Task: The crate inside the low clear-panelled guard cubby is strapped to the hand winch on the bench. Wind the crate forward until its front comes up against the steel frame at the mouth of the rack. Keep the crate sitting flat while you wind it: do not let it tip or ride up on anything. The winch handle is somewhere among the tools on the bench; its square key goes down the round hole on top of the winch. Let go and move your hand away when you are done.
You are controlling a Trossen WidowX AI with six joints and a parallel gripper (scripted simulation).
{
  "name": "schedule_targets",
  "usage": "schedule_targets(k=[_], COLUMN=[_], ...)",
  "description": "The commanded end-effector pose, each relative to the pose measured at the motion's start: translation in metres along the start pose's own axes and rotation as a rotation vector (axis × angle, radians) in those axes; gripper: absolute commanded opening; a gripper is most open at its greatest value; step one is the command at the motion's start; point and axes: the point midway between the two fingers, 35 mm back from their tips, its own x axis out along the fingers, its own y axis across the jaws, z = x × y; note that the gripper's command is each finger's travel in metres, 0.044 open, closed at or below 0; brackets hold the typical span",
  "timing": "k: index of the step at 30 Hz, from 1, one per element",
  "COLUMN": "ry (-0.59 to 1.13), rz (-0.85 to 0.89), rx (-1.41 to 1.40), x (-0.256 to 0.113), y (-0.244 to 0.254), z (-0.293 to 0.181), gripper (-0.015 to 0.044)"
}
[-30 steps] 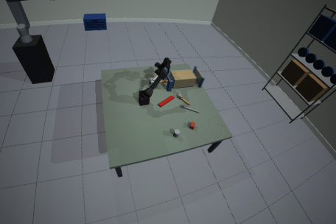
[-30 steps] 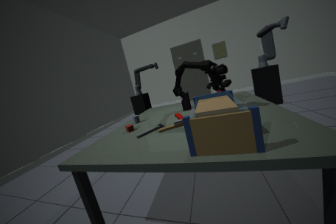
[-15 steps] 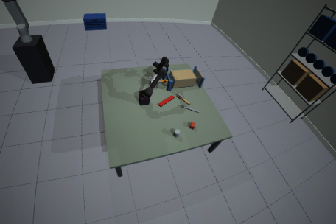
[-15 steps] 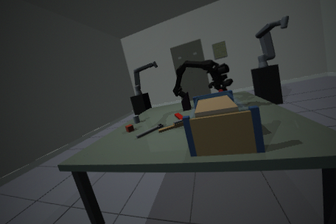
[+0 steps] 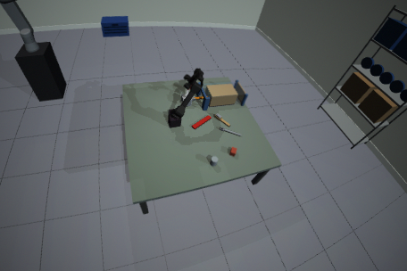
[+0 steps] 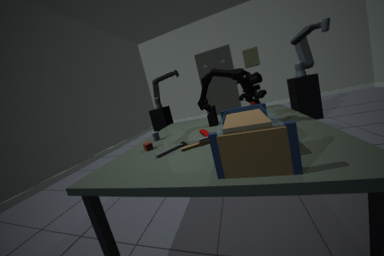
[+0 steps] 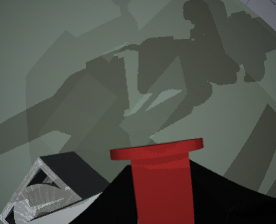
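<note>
So the black tool [image 5: 189,86] [image 6: 252,98] [image 7: 157,169] is pinching something red, which I'd take for the grip of the winch handle [image 6: 253,104] [image 7: 163,187]. Closing on the grip makes sense, since that's the bit you push round to crank. The square key end is out of sight, so I can't tell if it's seated in the winch [image 5: 184,96] [image 7: 75,174] yet

The crate [image 5: 221,94] [image 6: 246,119] is inside the cubby on the worktop [image 5: 165,153] [image 6: 168,170], between the blue frame [image 5: 205,101] at the winch end and the tan end panel [image 5: 241,91] [image 6: 257,153]. The orange strap [image 5: 199,98] comes out towards the winch, so it's placed for a straight pull, and my guess is the guard keeps it on track. It looks flat, and pretty near the winch-end frame, but I can't tell if they touch

As for direction, the crate's long axis runs from the end panel to the winch, front facing the winch. The handle's grip runs lengthwise out from between the fingers, its flared rim at the outer end. Next I'd go for slow, level turns if the key's in, because a jerky pull could lift the crate's front
</note>
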Motion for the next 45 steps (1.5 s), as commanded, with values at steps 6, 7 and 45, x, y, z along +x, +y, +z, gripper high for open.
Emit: schedule_targets(k=[6, 7, 45], ry=[-0.023, -0.024, -0.026], rz=[0.028, 0.028, 0.03], rx=[-0.023, -0.023, -0.025], x=[0.011, 0.011, 0.022], y=[0.016, 0.017, 0.056], z=[0.023, 0.024, 0.05], gripper=[0.0, 0.0, 0.0])
